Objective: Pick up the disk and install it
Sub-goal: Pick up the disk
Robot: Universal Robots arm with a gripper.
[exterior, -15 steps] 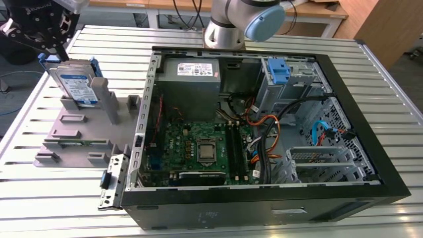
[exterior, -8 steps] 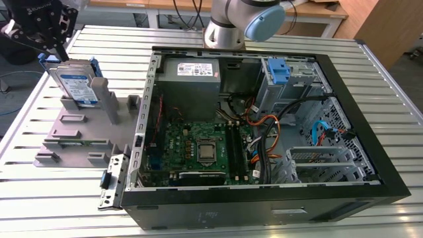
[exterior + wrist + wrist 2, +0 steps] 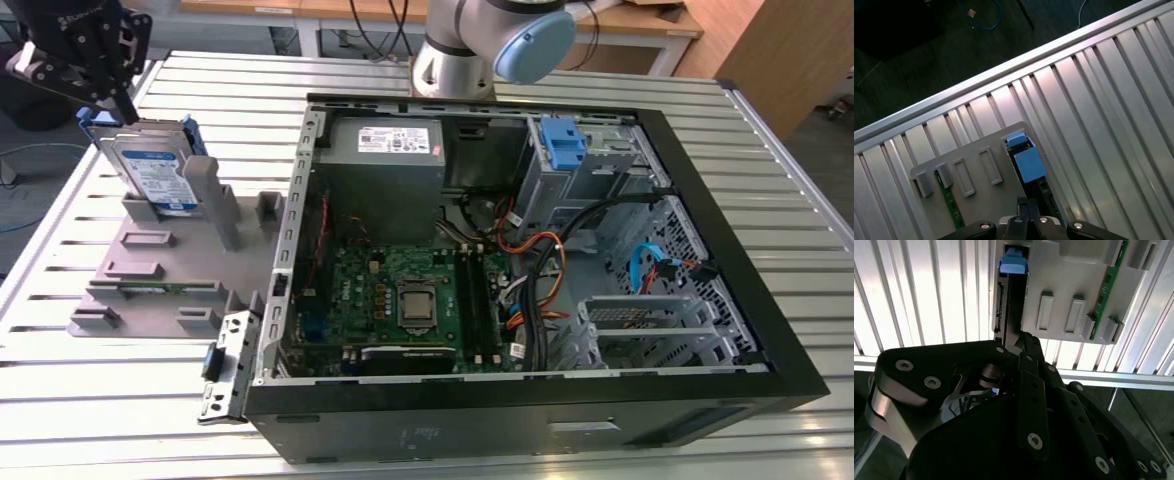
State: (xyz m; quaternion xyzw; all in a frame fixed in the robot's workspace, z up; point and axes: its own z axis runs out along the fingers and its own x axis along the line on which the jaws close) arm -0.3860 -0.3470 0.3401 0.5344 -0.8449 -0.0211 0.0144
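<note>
Disk upright in holder, not yet lifted; gripper at its top edge, shut, but whether it grips the disk cannot be told; installation in case outstanding.

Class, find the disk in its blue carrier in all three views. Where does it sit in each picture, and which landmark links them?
Exterior view: the disk stands upright in the grey holder, at the exterior view's left.
Second wrist view: the disk is edge-on, against the grey holder.
First wrist view: the disk is edge-on beside the grey holder.
Shared landmark: the grey holder.
</note>
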